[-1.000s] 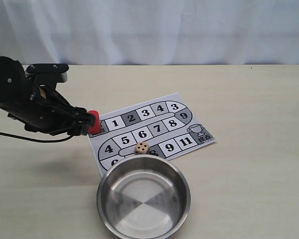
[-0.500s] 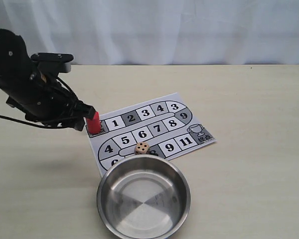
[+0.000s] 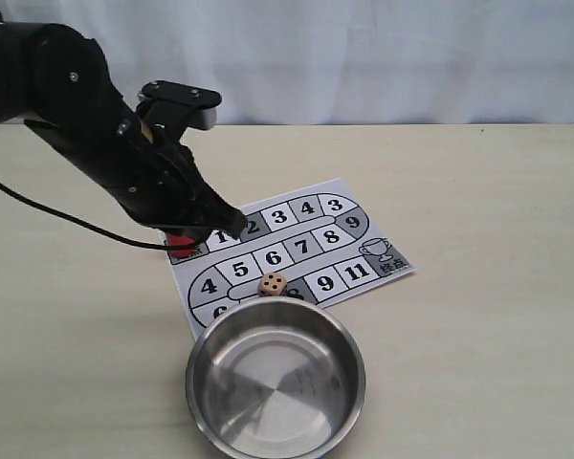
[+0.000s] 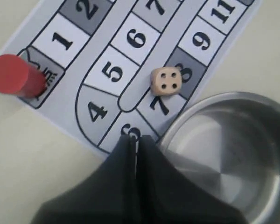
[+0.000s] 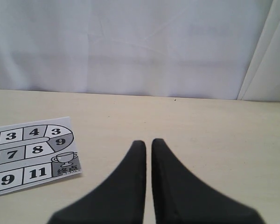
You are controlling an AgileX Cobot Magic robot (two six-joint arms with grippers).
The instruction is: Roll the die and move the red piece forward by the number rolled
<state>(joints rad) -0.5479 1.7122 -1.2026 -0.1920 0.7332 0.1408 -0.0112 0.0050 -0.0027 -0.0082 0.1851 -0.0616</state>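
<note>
Here, the left gripper (image 4: 135,140) hangs over the game board (image 4: 67,114), its fingers pressed together and empty. The red piece (image 4: 11,74) stands on the board's corner square, next to square 1. The die (image 4: 166,80) rests on the board, four pips up. The right gripper (image 5: 148,143), off the board, is likewise closed on nothing.

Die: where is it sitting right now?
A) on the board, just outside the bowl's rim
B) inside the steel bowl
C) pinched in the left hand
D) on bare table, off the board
A: the left wrist view shows the die lying on the board by squares 7 and 8, beside the steel bowl but outside it, while the left hand is shut on nothing.
</note>
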